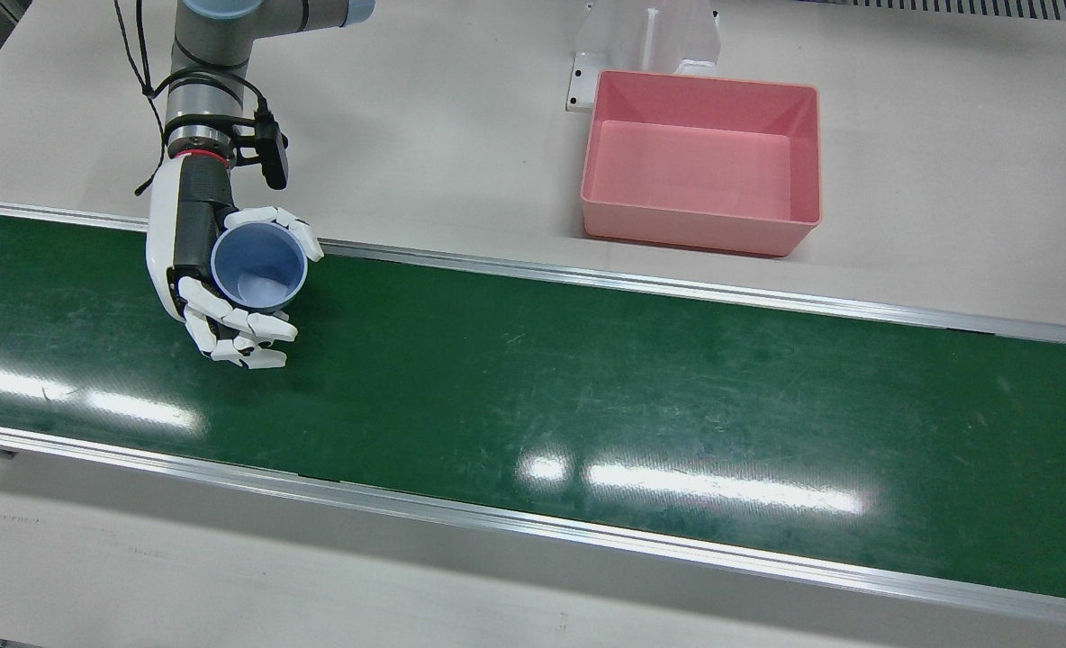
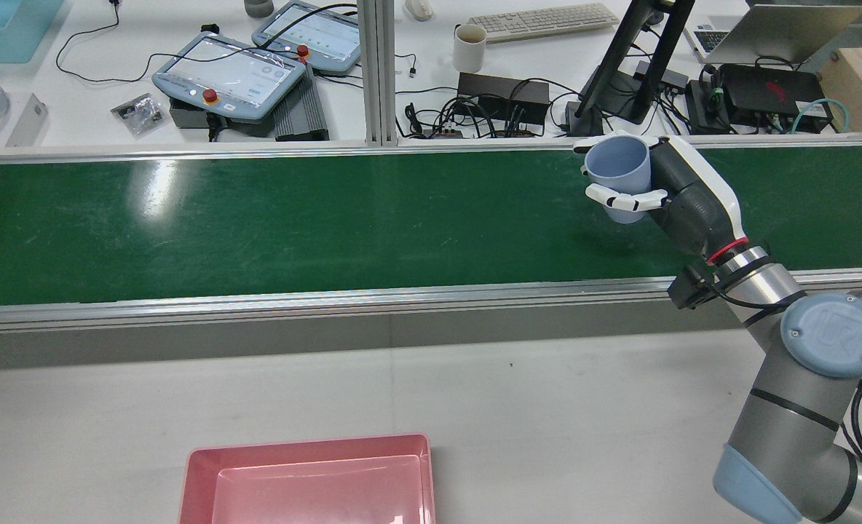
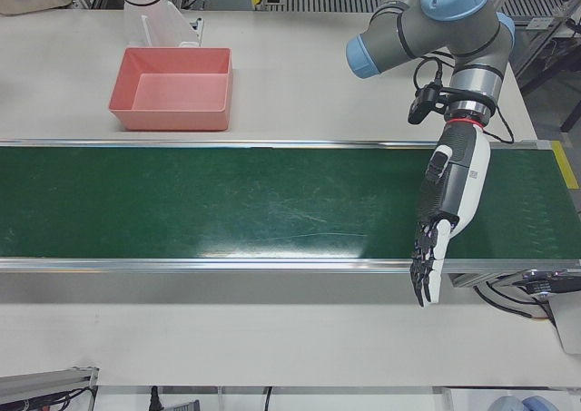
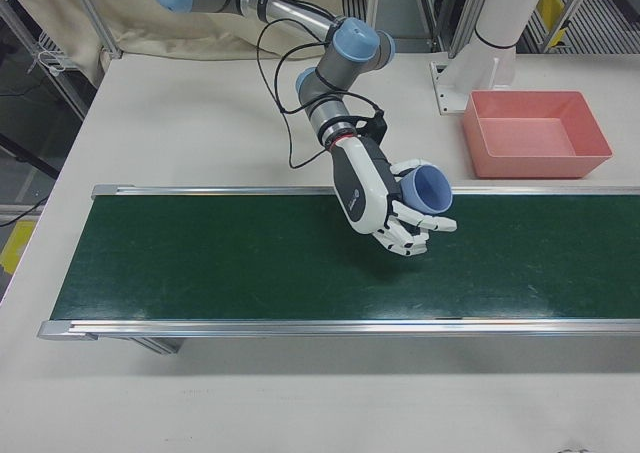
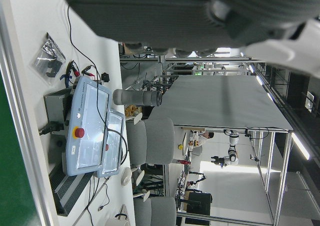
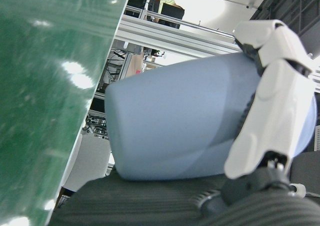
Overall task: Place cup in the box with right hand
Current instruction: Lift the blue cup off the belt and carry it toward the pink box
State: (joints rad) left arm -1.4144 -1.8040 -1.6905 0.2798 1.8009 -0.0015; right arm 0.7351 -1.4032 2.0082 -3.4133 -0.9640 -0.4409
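Note:
A light blue cup [image 1: 258,265] sits upright in my right hand [image 1: 195,261], whose fingers wrap its wall; it hangs over the far edge of the green belt [image 1: 587,378]. The rear view shows the same cup [image 2: 620,171] lifted off the belt in the right hand [image 2: 693,200]. In the right hand view the cup [image 6: 185,121] fills the frame with white fingers [image 6: 270,101] across it. The pink box [image 1: 700,234] stands empty on the white table, well off to the side. My left hand [image 3: 449,202] stretches flat over the belt, fingers straight, holding nothing.
A white pedestal [image 1: 650,36] rises just behind the box. Beyond the belt, a desk carries teach pendants [image 2: 227,73], a mug [image 2: 467,47], a keyboard and cables. Aluminium rails [image 1: 677,288] border the belt.

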